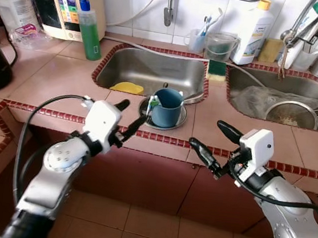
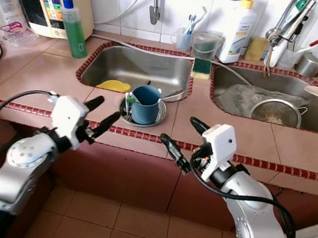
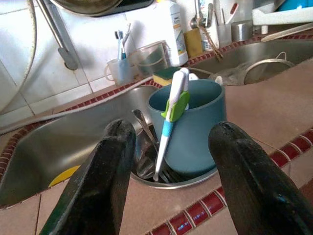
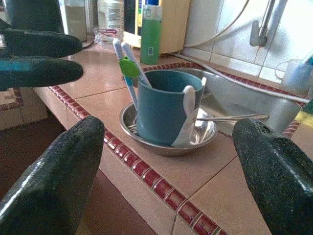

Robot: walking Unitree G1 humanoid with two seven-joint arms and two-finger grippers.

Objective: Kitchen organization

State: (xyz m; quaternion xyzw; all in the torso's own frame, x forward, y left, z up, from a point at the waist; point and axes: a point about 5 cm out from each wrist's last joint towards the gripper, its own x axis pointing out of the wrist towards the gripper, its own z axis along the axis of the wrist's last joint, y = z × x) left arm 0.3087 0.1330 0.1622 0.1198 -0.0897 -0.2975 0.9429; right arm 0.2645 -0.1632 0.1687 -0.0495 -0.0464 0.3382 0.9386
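Nearest, both grippers hang just off the counter's front edge, fingers spread wide and empty; the left gripper (image 1: 129, 120) points at the blue cup (image 1: 166, 106) from close by, the right gripper (image 1: 214, 142) sits further along the edge, also aimed that way. The cup stands in a shallow steel dish (image 1: 177, 123) on the tiled strip in front of the sink; a pair of green-and-white training chopsticks leans against its outside wall and a white utensil (image 4: 186, 115) props on the other side, with a spoon (image 4: 234, 117) lying across the dish.

Likely trouble, as I judge it: a finger closing round the cup could catch the leaning chopsticks and flick them to the floor; the dish is loose and near the red tile border (image 1: 162, 139), so a push might slide cup and dish together off the edge or back into the basin; both arms reaching at once could collide.

Further off, the left sink (image 1: 153, 66) holds a yellow plastic dish; the right sink (image 1: 276, 95) holds a strainer (image 1: 291, 114); beyond stand a green soap bottle (image 1: 90, 33), a white bottle (image 1: 253, 32) and white wall tiles.
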